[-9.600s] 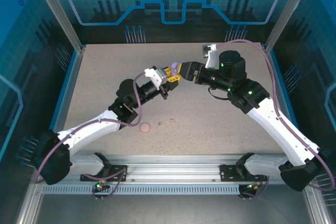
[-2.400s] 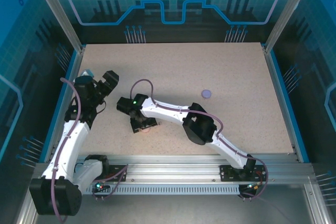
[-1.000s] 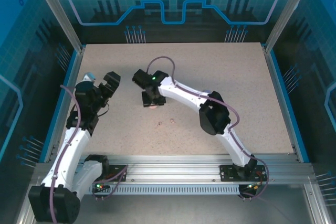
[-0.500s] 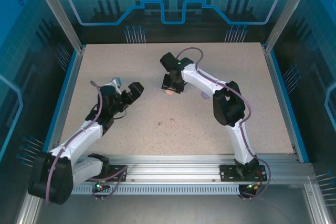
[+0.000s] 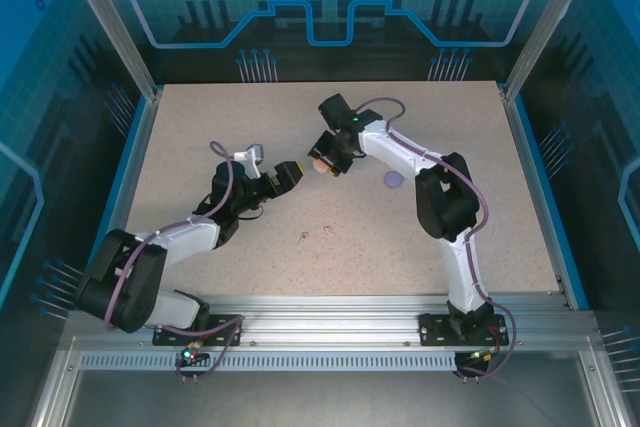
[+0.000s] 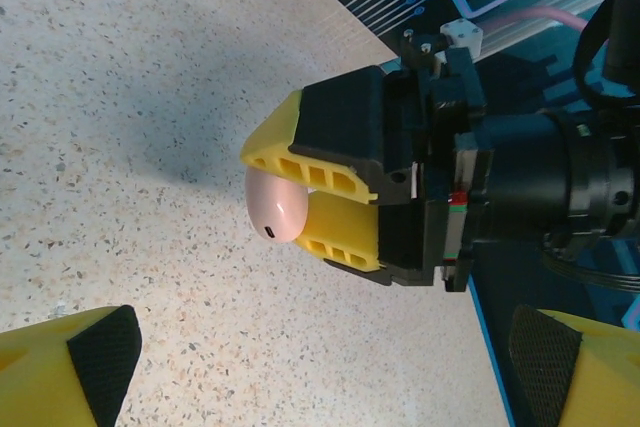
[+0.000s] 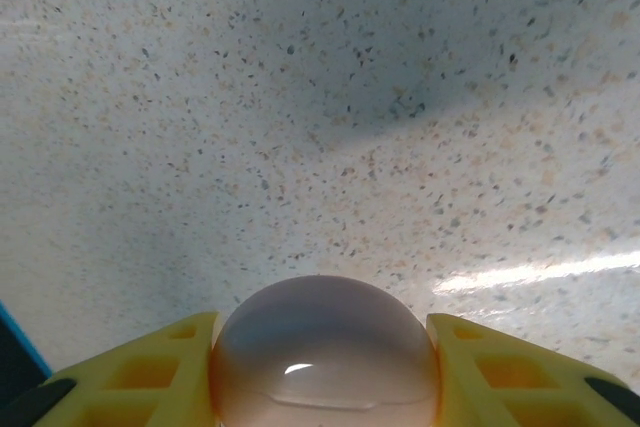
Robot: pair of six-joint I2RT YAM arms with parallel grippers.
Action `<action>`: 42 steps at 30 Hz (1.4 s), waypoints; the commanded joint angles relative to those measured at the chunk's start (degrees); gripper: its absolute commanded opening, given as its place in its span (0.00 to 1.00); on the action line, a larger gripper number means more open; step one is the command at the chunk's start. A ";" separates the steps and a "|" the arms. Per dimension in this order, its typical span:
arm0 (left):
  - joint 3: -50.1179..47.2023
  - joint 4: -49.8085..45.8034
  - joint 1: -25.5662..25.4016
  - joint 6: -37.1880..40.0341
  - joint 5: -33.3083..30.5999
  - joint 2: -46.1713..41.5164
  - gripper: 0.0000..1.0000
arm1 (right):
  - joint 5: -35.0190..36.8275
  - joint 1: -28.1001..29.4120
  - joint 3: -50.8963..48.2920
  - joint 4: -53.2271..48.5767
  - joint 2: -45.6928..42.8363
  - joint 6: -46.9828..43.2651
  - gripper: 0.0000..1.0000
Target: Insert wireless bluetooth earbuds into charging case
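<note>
The right gripper (image 6: 292, 197) pinches a round pink case (image 7: 325, 352) above the table (image 5: 200, 137), its yellow fingers (image 6: 290, 152) hiding the case's back part. The left gripper (image 5: 284, 176) is spread wide near it. Two tiny pink earbuds (image 5: 303, 237) lie on the table, too small to see well

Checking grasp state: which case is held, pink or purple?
The pink case, clamped in the right gripper. The purple case lies loose on the table, beside the right arm, with nothing gripping it.
</note>
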 commanded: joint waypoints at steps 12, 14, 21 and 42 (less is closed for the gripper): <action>4.95 13.83 -2.32 4.83 2.50 12.78 0.96 | -2.19 0.60 -4.73 6.69 -5.87 9.50 0.45; 5.70 13.86 -2.56 5.19 3.01 13.96 0.92 | -2.41 0.72 -5.35 7.41 -6.40 9.85 0.45; 6.16 15.80 -2.75 5.28 2.63 16.07 0.72 | -2.64 1.61 -6.95 8.71 -7.93 10.34 0.45; 5.55 19.81 -2.74 4.83 0.03 19.14 0.49 | -2.71 3.59 -8.85 10.47 -9.24 10.94 0.45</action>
